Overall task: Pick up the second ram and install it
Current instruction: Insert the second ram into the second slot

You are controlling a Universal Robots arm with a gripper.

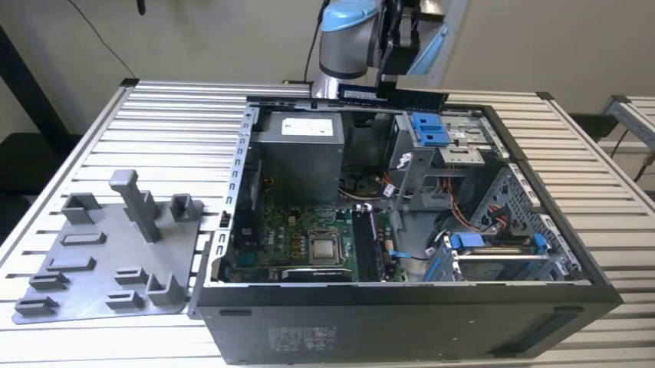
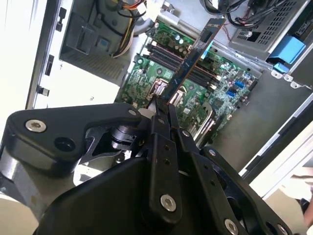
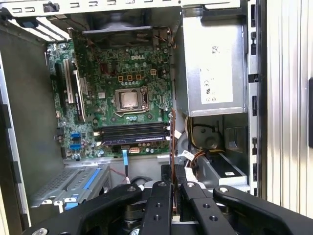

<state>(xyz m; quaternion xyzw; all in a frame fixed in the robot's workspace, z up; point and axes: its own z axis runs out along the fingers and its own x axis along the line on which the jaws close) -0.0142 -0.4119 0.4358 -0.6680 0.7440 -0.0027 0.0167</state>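
Bench: slatted metal; it carries the case and the plate.
Case: lying flat with its side off, so the inside faces up.
Plate: grey, with blocks and posts, just beside the case on the exterior view's left.
Arm: stands over the far rim of the case.
Board: green, on the case floor.
Slots: a bank of long dark rows next to the processor socket.
Tool: closed on the ram near its middle, with a finger on each face.
Ram: dark blue and in the air. One free end runs out from the tool above the board. In the exterior view it lies level over the far rim, well apart from the slots.
Step in hand: the pick looks done. This is the carry toward the slots, and nothing is seated yet.
Install calls for: the contact edge turned down toward the board, the stick set along a free slot, and a straight, even press so it does not go in at a tilt.
Hard to tell: which slots are filled or free, whether the end latches stand open, where the notch sits on the ram's edge, and how deep the ram sits between the fingers.
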